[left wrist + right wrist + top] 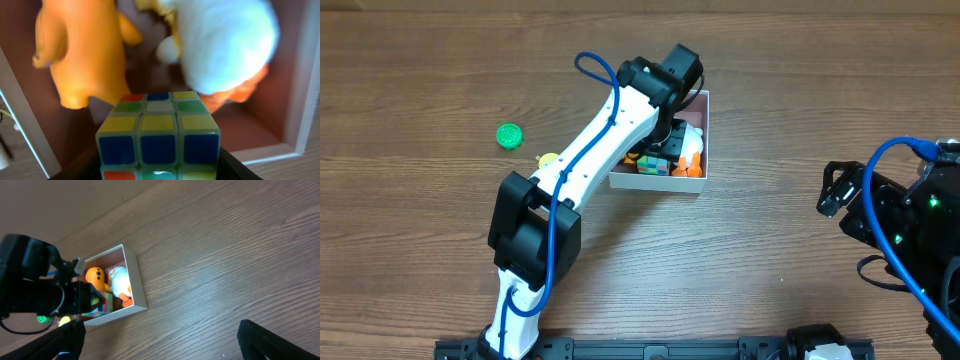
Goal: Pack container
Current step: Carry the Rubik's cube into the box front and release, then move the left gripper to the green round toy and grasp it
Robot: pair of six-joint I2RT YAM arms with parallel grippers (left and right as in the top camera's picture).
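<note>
The container (pixel 706 128) is a white-walled box with a mauve-brown inside, at the table's middle back. It holds an orange toy (pixel 85 55), a white plush toy (pixel 225 45) and a colourful puzzle cube (pixel 159 137). My left gripper (pixel 661 141) reaches down into the container; in the left wrist view its black fingers (pixel 160 162) sit tight on both sides of the cube. My right gripper (pixel 165 342) is open and empty above bare table, well to the right of the container (pixel 136 287). It also shows in the overhead view (pixel 834 190).
A green disc (pixel 509 135) and a small yellow piece (pixel 549 159) lie on the wooden table left of the container, the yellow one partly hidden by the left arm. The right arm's blue cable loops at the right edge (pixel 890 200).
</note>
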